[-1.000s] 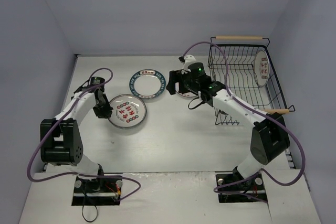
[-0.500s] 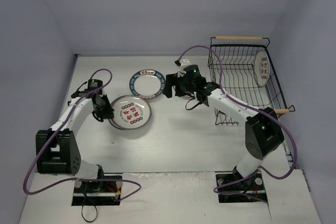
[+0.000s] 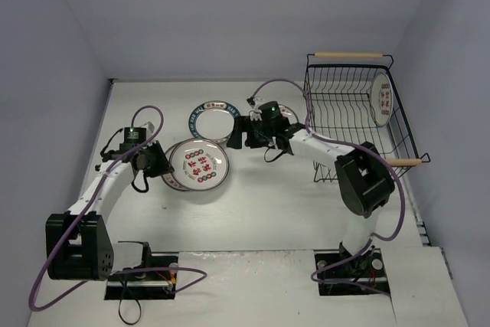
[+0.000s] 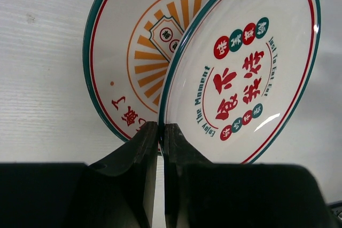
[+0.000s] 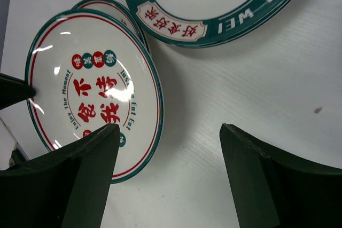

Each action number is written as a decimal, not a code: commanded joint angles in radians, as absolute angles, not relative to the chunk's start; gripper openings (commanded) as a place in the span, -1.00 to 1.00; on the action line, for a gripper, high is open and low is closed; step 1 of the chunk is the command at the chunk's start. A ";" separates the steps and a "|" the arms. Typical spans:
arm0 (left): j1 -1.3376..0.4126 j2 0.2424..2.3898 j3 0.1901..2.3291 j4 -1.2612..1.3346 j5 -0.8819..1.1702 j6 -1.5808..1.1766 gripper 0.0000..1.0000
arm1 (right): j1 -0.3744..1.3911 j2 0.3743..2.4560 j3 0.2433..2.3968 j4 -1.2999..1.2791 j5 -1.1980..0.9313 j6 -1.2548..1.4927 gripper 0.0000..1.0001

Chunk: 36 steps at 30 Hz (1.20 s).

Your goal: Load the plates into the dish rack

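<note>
Over the last second the left end effector (image 4: pixel 161 130) has closed down narrow on the near rim of the red-character plate (image 4: pixel 240 73). That plate no longer lies flat. It is tipped up and has slid a little toward the right, with its held edge raised off the sunburst plate (image 4: pixel 133 41) beneath it. The sunburst plate lies flat on the surface (image 3: pixel 268 204).

In the same second the right end effector (image 5: pixel 169 129) has swung left, away from the dish rack (image 3: pixel 398 124). It now hovers with its jaws wide, just beside the tipped plate's free edge and touching nothing. The teal-rimmed plate (image 3: pixel 214 122) lies flat just beyond it.

The rack sits well apart at the far right, with a single standing plate (image 3: pixel 380 99) in it, so most of the loading is not yet done.

The grip looks secure enough to lift. With the rack on the right arm's side, the arms appear to be setting up a handover. The thin rim hold could slip if the plate is swung before the other jaws close on it
</note>
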<state>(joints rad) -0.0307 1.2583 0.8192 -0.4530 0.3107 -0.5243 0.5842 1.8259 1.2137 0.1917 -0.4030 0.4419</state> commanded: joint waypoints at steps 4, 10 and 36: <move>-0.034 1.270 0.811 -0.344 0.391 -0.541 -1.00 | 0.595 1.908 1.223 0.344 -0.555 0.549 0.52; -0.034 1.282 0.816 -0.328 0.408 -0.541 -1.00 | 0.609 1.988 1.223 0.400 -0.632 0.563 0.40; -0.035 1.239 0.997 -0.531 0.240 -0.460 0.19 | 0.577 1.677 1.488 -0.029 -0.367 0.168 -1.00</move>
